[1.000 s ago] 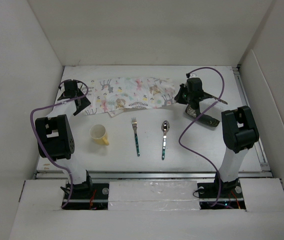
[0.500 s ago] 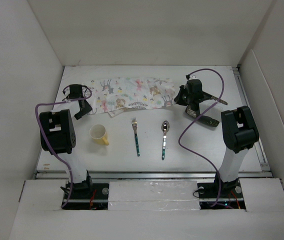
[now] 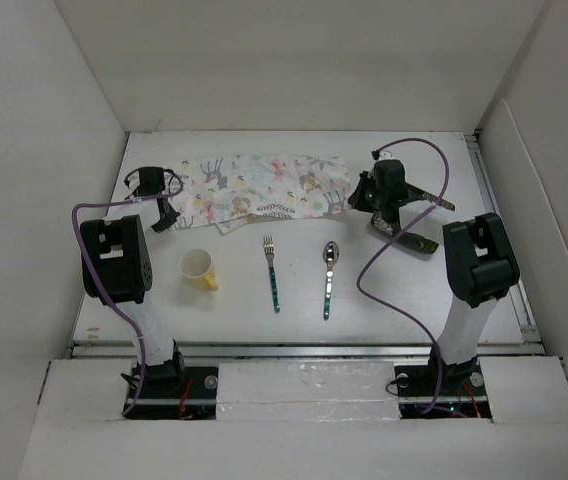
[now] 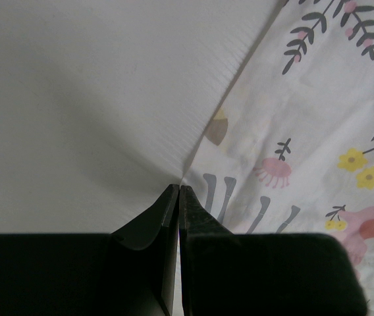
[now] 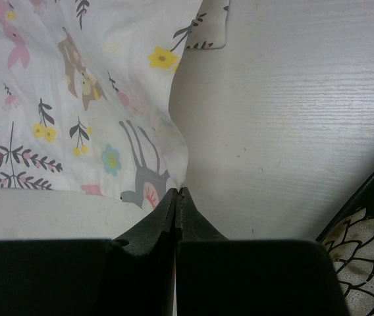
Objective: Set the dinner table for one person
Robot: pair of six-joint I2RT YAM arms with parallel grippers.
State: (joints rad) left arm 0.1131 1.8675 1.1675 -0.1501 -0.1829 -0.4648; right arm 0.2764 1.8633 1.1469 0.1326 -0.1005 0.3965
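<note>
Jaws on both grippers are pressing fully together. Your left gripper [image 4: 178,191] is pinching the left edge of the placemat [image 3: 264,185], and your right gripper [image 5: 177,192] is pinching its right edge, where the cloth is bunching toward the tips. The placemat is lying rumpled in the upper middle of the top view on the dinner table [image 3: 414,300], with the cup [image 3: 198,268], fork [image 3: 274,272] and spoon [image 3: 329,278] sitting below it.

You are risking 3 things:
- The left pinch is catching only the very hem, so it may slip out under tension.
- Uneven pulling by the 2 arms would skew the cloth.
- Dragging it low down-frame could sweep the cutlery or nudge the dark patterned plate [image 5: 365,263] just beside your right gripper.
</note>
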